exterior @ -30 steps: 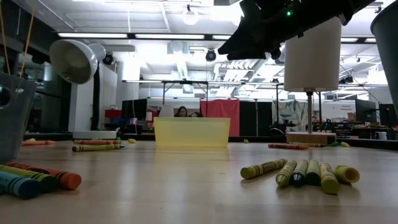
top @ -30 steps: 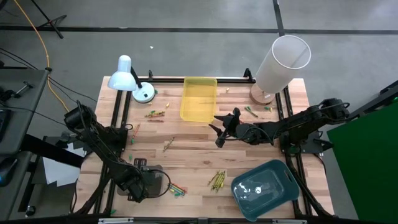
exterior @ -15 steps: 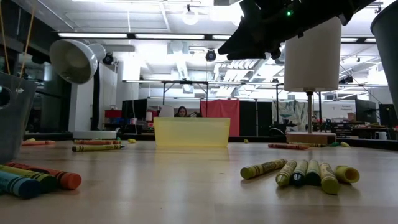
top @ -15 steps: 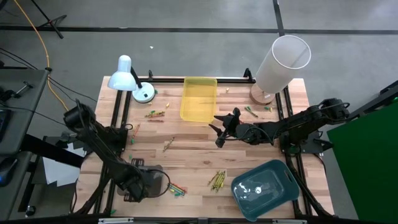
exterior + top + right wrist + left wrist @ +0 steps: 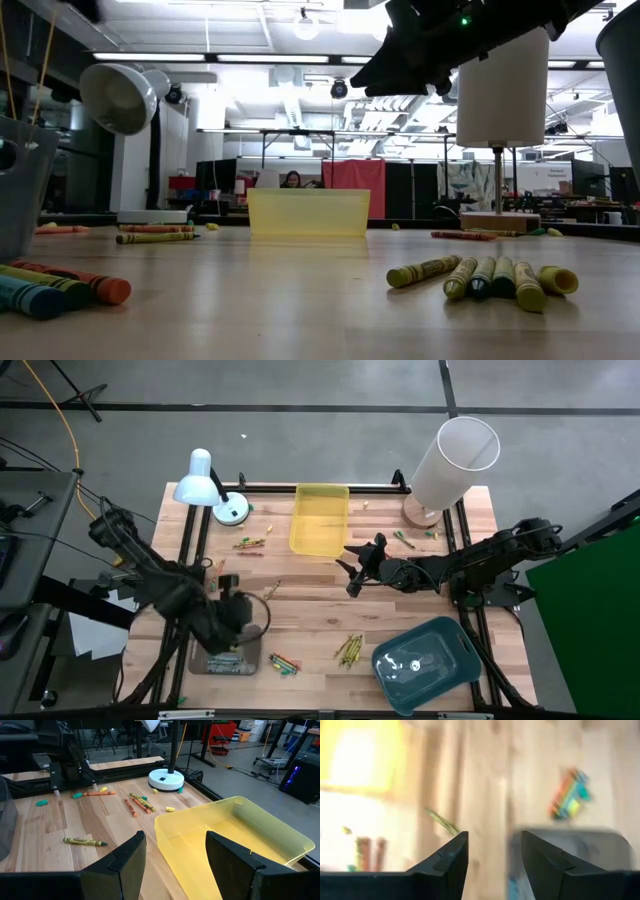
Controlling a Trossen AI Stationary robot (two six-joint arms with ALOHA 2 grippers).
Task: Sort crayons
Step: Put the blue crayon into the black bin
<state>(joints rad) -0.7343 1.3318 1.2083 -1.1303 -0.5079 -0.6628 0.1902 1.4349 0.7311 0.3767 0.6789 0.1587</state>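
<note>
While the left end effector (image 5: 243,622) hangs open and empty over the grey tray (image 5: 231,660) (near corner), crayons (image 5: 349,649) lie scattered on the counter (image 5: 320,600); right end effector (image 5: 352,572) waits open.

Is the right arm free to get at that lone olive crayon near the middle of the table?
Probably yes. The right gripper hangs open beside the yellow tray; only bare wood shows between it and the olive crayon.
</note>
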